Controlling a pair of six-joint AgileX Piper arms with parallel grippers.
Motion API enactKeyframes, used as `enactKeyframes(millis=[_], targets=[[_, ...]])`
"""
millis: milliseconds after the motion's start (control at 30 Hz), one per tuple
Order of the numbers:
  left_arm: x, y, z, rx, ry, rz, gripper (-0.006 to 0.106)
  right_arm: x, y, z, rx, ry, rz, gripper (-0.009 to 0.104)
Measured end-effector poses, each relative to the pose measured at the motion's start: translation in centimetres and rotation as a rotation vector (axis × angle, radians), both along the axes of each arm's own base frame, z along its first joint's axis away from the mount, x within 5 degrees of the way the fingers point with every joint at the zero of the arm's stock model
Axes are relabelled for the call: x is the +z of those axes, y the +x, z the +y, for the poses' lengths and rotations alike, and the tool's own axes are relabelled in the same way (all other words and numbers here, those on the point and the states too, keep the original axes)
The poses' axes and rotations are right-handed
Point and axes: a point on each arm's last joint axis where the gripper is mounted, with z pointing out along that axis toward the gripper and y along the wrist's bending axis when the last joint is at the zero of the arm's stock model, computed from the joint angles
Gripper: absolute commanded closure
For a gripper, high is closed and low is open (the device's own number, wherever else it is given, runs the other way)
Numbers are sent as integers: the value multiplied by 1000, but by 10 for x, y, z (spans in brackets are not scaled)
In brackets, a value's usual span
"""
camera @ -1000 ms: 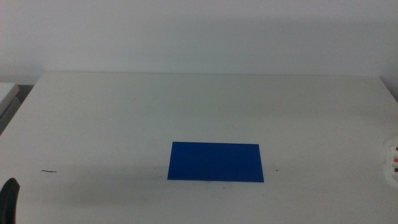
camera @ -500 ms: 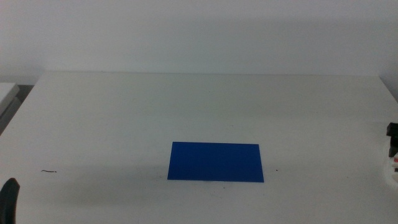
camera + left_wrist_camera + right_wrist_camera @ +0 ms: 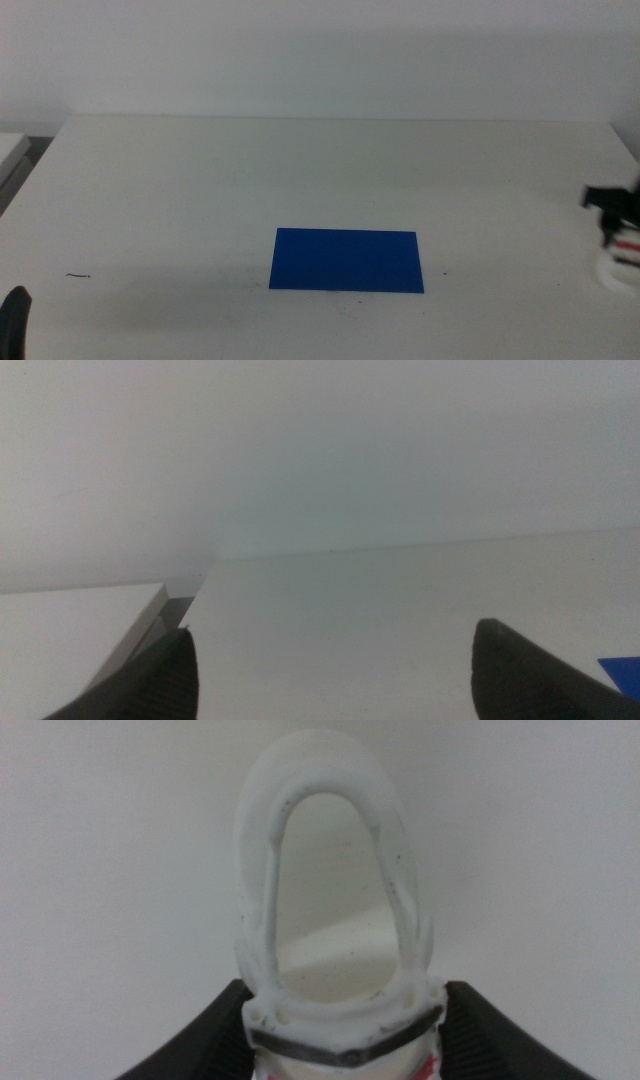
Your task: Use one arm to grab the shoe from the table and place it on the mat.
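The blue mat (image 3: 346,260) lies flat in the middle of the white table (image 3: 200,180). The white shoe (image 3: 622,264) is at the far right edge of the middle view, held in my right gripper (image 3: 618,235), well to the right of the mat. In the right wrist view the shoe (image 3: 340,1018) sits between the two jaws of my right gripper (image 3: 345,1032), with its white strap loop, a dark-edged strap and a bit of red showing. My left gripper (image 3: 14,318) waits at the bottom left corner, open and empty (image 3: 340,670).
A small dark mark (image 3: 78,275) lies on the table at the left. A corner of the mat (image 3: 622,670) shows in the left wrist view. A second white surface (image 3: 70,630) adjoins the table's left side.
My right gripper has come into the middle view from the right edge, moving left with the shoe in it. The left arm and the mat have not moved.
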Motion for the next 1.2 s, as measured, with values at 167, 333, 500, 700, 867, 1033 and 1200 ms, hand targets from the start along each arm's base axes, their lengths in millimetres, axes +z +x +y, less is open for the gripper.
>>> enactKeyframes(millis=[167, 333, 500, 700, 867, 1033, 1200], targets=[[0, 0, 0, 0, 0, 0, 7, 37, 13, 102, 109, 18, -108, 79], [0, 0, 0, 0, 0, 0, 7, 38, 21, 210, 211, 122, -133, 79], [0, 0, 0, 0, 0, 0, 7, 34, 15, 286, 292, 169, -111, 79], [0, 0, 0, 0, 0, 0, 7, 32, 5, 316, 297, 201, -101, 79], [0, 0, 0, 0, 0, 0, 7, 33, 4, 316, 284, 203, -94, 79], [0, 0, 0, 0, 0, 0, 7, 32, 1, 318, 269, 226, -66, 79], [0, 0, 0, 0, 0, 0, 7, 33, 3, 320, 268, 248, -87, 79]])
